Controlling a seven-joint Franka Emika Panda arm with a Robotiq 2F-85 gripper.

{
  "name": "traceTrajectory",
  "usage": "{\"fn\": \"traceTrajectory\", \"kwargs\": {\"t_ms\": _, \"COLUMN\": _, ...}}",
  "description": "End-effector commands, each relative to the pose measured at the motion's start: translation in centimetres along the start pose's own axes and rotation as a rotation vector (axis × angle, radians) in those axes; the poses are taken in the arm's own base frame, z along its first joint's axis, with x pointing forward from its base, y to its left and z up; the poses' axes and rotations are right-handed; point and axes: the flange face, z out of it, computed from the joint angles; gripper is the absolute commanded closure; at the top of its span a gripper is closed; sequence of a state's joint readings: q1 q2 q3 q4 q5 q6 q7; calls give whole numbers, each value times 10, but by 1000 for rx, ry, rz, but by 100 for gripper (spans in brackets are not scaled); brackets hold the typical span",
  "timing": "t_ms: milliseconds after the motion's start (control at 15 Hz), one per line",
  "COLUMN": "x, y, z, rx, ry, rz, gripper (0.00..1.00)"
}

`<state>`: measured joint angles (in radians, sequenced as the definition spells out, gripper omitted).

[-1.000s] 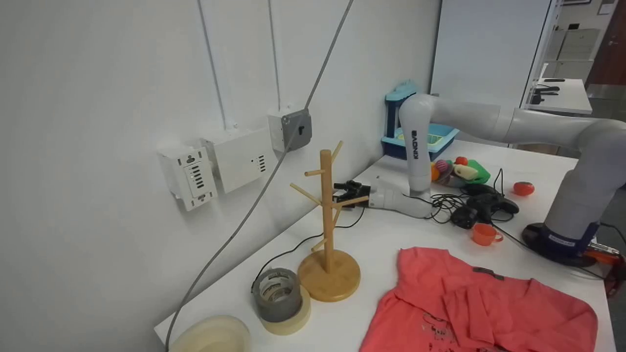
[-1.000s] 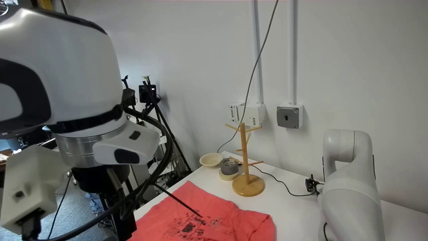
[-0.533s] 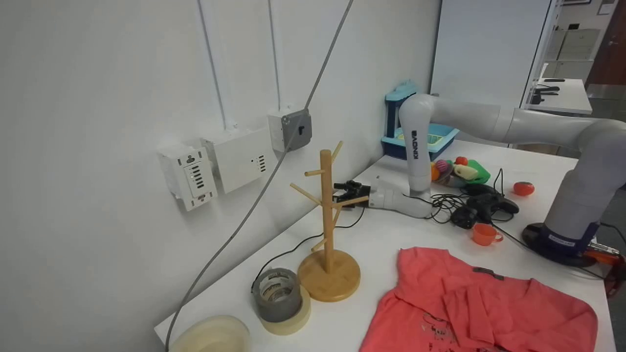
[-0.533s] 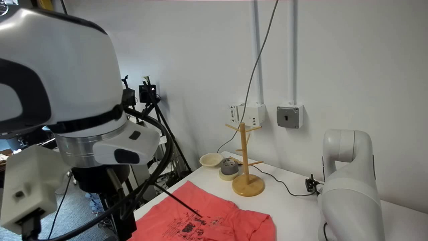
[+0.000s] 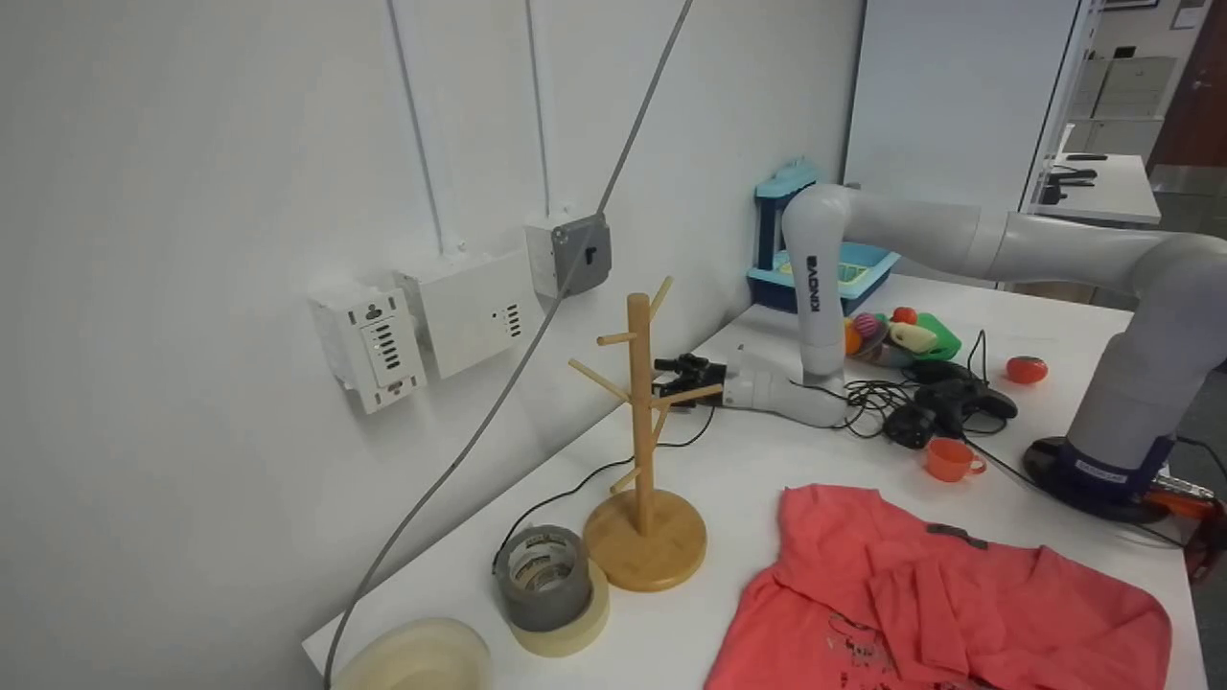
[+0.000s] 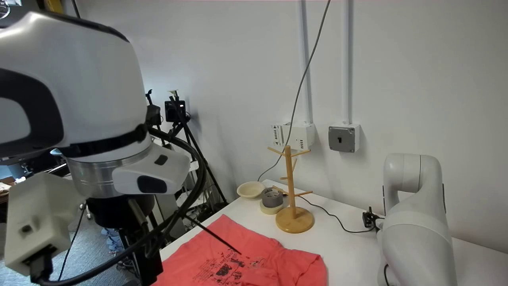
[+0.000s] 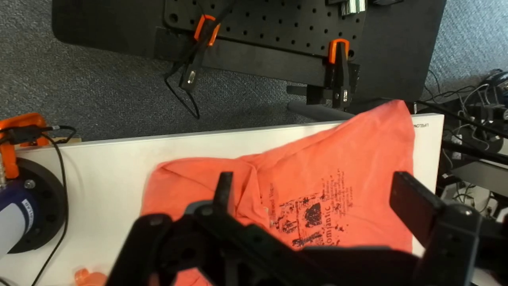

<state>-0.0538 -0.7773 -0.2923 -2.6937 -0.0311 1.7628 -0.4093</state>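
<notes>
Compared with half a second ago, the white arm (image 6: pixel 87 87) has shifted very slightly rightward in an exterior view, and the cream box (image 6: pixel 37 222) near its end has gone with it; everything on the table (image 5: pixel 738 517) lies just as it did. The gripper (image 7: pixel 315 194) has its black, blocky fingers (image 7: pixel 414 206) wide apart, and in the wrist view the coral shirt (image 7: pixel 301 171) shows through the gap, spread on the table below. It is thin, matt cloth, softly creased, with part folded over in loose ridges and a dark, cracked print beside rows of small lettering; one pointed corner reaches past the table's straight edge. The tabletop is smooth, plain white. Near the shirt stands the wooden stand (image 5: pixel 642 450), a flat disc under a round upright post with slim pegs jutting out at angles. Just beside its base a grey tape roll (image 5: pixel 551 609) sits on a wider cream tape roll (image 5: pixel 575 640), and a pale, shallow bowl (image 5: pixel 412 656) with a rounded rim rests near them. A small orange cup (image 5: pixel 949 460) with a looped handle stands near the dark, circular foot of the grey Kinova arm (image 5: pixel 901 230). The wrist view also shows speckled carpet (image 7: pixel 119 87) and a black plate (image 7: pixel 274 29) drilled with neat round holes.
</notes>
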Motion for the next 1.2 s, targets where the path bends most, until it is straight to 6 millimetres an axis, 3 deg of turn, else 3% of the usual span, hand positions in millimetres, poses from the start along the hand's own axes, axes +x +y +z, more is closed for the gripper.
{"fn": "traceTrajectory", "kwargs": {"t_ms": 0, "x": 0, "y": 3, "z": -1, "rx": -25, "ry": -29, "rz": -53, "gripper": 0}}
{"fn": "traceTrajectory", "kwargs": {"t_ms": 67, "x": 56, "y": 7, "z": -30, "rx": -34, "ry": -37, "rz": -79, "gripper": 0}}
{"fn": "traceTrajectory", "kwargs": {"t_ms": 200, "x": 74, "y": 6, "z": -42, "rx": -79, "ry": -24, "rz": -94, "gripper": 0}}
{"fn": "traceTrajectory", "kwargs": {"t_ms": 267, "x": 32, "y": 0, "z": -27, "rx": -44, "ry": 7, "rz": -58, "gripper": 0}}
{"fn": "traceTrajectory", "kwargs": {"t_ms": 400, "x": 45, "y": 1, "z": -29, "rx": -53, "ry": -10, "rz": -60, "gripper": 0}}
{"fn": "traceTrajectory", "kwargs": {"t_ms": 800, "x": 38, "y": 1, "z": -24, "rx": -46, "ry": -10, "rz": -57, "gripper": 0}}
{"fn": "traceTrajectory", "kwargs": {"t_ms": 933, "x": 40, "y": -8, "z": -17, "rx": -67, "ry": -27, "rz": -80, "gripper": 0}}
{"fn": "traceTrajectory", "kwargs": {"t_ms": 1133, "x": 43, "y": -40, "z": 8, "rx": -97, "ry": -73, "rz": -148, "gripper": 0}}
